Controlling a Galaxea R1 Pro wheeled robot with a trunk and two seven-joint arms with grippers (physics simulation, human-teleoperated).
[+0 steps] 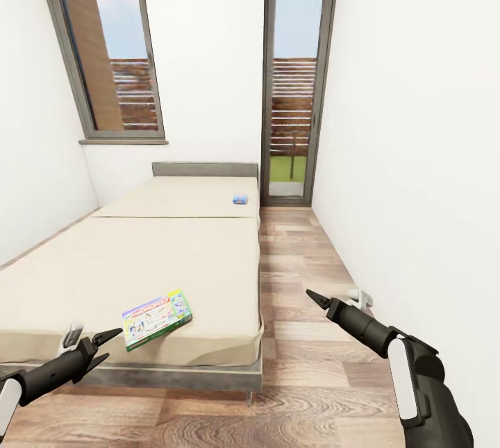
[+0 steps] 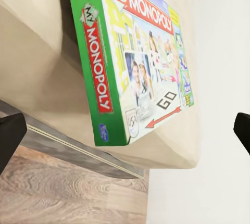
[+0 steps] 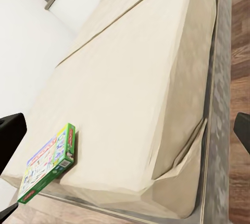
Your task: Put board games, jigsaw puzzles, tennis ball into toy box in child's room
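Head view looks down a narrow bedroom: the bed with beige mattress and grey headboard runs along the left wall, wood floor to its right, a window on the left and a tall glass door at the far end. White-green game box lies flat on the mattress near the foot edge, slightly skewed, printed side up; the left wrist view reads "My Monopoly" on it. A second, small blue box sits far up the bed near the headboard, too small to read. Left arm comes in low from the bottom-left corner, forearm nearly level, left gripper pointing right and slightly up toward the foot of the bed, just short of the white-green box and not touching it; fingers spread apart, nothing between them. Right arm enters from the bottom right, angled up and left over the floor beside the bed; right gripper hangs in the air, well apart from the mattress, tips look close together in head view, but the right wrist view shows its fingertips at opposite edges, so apart and empty.
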